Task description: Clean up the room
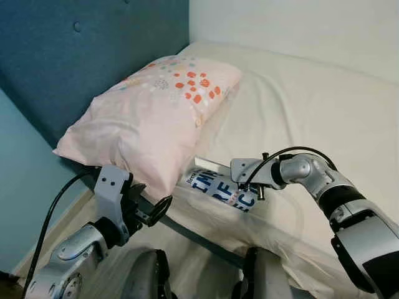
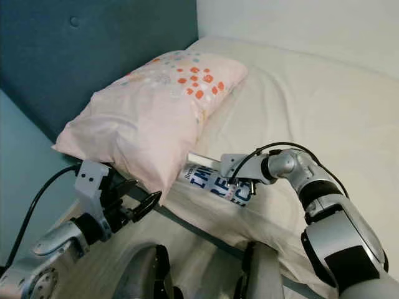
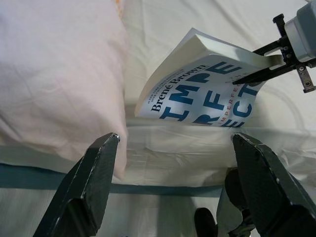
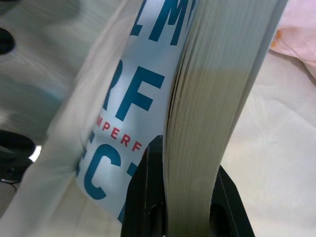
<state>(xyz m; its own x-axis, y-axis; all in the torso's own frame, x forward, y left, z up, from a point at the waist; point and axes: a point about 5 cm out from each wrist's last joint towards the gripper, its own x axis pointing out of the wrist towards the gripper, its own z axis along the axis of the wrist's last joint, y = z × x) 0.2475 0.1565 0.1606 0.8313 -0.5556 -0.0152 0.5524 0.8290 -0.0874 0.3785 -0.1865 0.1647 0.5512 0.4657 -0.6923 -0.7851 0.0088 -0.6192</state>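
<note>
Picking up the book (image 1: 219, 190) at lower middle, beside the pillow (image 1: 149, 112) on the bed (image 1: 299, 93), with right gripper (image 1: 254, 193) pinched on its edge, left gripper (image 1: 146, 208) wide open and empty; next, probably lifting it clear.

Left gripper (image 3: 175, 182) jaws apart, empty. Book (image 3: 207, 91) on bed sheet (image 3: 197, 158), beside pink pillow (image 3: 54, 74). Right gripper (image 3: 261, 66) clamps book's right edge.
</note>
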